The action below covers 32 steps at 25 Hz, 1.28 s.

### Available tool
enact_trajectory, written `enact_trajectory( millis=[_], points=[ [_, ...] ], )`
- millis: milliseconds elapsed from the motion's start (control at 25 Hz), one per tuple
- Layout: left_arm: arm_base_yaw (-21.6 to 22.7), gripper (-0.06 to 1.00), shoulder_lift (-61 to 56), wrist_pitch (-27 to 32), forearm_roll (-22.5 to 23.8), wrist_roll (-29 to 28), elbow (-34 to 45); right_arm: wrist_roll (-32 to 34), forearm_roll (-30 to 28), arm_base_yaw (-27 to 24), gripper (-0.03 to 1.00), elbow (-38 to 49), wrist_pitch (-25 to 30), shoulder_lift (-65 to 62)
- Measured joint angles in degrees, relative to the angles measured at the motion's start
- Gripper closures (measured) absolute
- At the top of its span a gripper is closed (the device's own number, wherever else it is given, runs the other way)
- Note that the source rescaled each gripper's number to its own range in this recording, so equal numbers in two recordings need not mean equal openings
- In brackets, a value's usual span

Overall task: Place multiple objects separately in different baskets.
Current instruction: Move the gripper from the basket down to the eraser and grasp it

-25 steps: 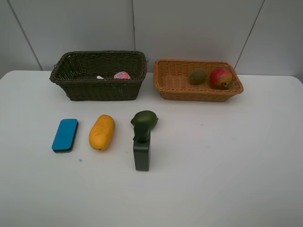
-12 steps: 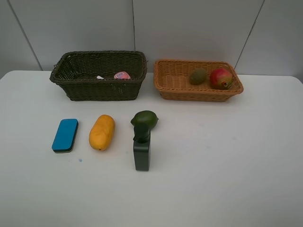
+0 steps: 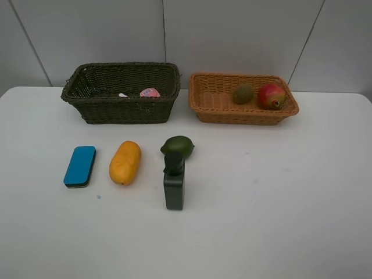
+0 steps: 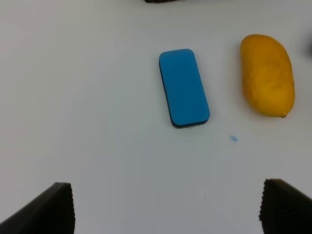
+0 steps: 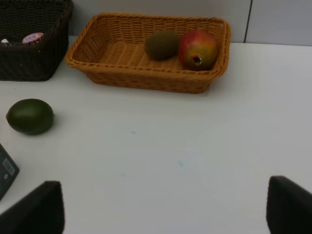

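On the white table lie a blue eraser block, an orange-yellow mango, a green avocado and a dark green bottle standing just in front of the avocado. The dark basket holds a pink bottle and a white-pink marker. The orange-tan basket holds a kiwi and a pomegranate. My left gripper hangs open above the table short of the eraser and the mango. Open too, my right gripper faces the avocado and the orange-tan basket. Neither arm shows in the exterior high view.
Grey wall panels rise right behind both baskets. A small blue speck marks the table in front of the mango. Bare white tabletop stretches across the front and the right side.
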Motion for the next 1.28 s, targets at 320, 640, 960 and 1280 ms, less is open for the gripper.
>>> enact_trajectory(
  millis=[320,640,960,1280],
  points=[
    [0.0,-0.06,17.46,-11.91,-0.48,0.0,0.0,0.0,0.0,0.0,-0.03,0.0,0.0,0.0],
    [-0.06,-0.06,33.08,-20.16,-4.63,0.0,0.0,0.0,0.0,0.0,-0.03,0.0,0.0,0.0],
    [-5.76,-0.06,44.12,-27.6,-6.14,-1.24,-0.04,0.05,-0.04,0.0,-0.03,0.0,0.0,0.0],
    [-8.02,-0.06,54.1,-34.3,-6.51,-5.61,-0.04,0.05,-0.04,0.0,-0.03,0.0,0.0,0.0]
  ],
)
